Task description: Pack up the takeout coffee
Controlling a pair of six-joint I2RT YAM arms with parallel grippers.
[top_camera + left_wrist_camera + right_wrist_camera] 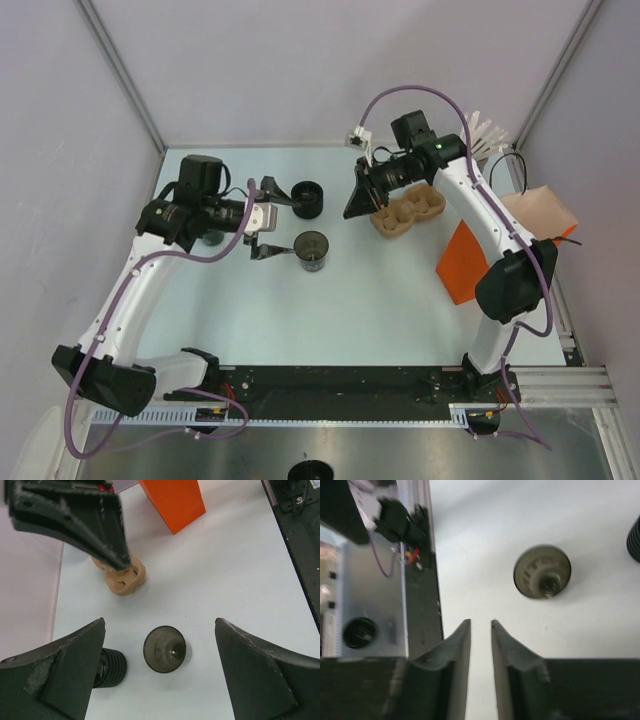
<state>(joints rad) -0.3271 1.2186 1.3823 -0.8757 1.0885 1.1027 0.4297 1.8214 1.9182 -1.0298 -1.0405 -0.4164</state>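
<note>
Grey walls close in a pale bench (380, 300), where the coffee cup (312, 250) stands upright near the middle, its mouth open and greyish-brown inside. The left claw (283, 226) is spread wide above and to the left of the cup, gripping nothing. Its near finger is well above the rim, not touching it. A ribbed black cup (307, 198) sits just beyond the coffee cup. The right claw (481, 625), farther right, has its fingers drawn almost together with a thin gap and nothing between, poised beside a cardboard carrier (410, 212). An orange bag (460, 262) lies at the right, well apart from the coffee cup.
</note>
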